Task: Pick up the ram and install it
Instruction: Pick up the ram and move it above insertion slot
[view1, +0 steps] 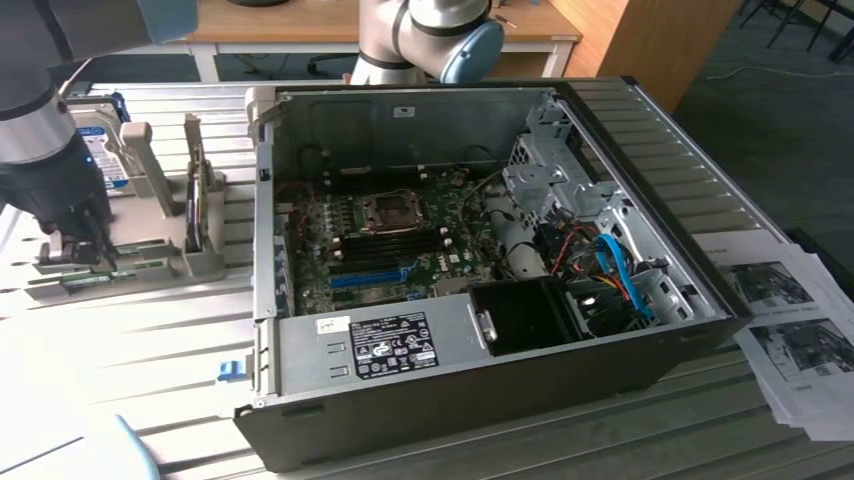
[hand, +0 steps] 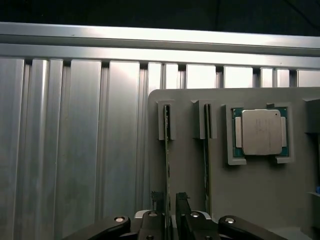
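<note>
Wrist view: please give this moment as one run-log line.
gripper: open, astride thin green ram stick | stick: on edge in grey plastic holder, not lifted

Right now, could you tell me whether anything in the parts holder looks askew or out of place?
Nothing stands out: the ram and its twin stand straight in their slots; the processor sits square in its recess.

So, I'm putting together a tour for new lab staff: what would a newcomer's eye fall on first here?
The open computer case sits in the middle of the exterior view, its motherboard bare. In the wrist view, the open jaws straddle one ram stick standing on edge in a grey holder, with a second stick and a processor chip beside it.
</note>
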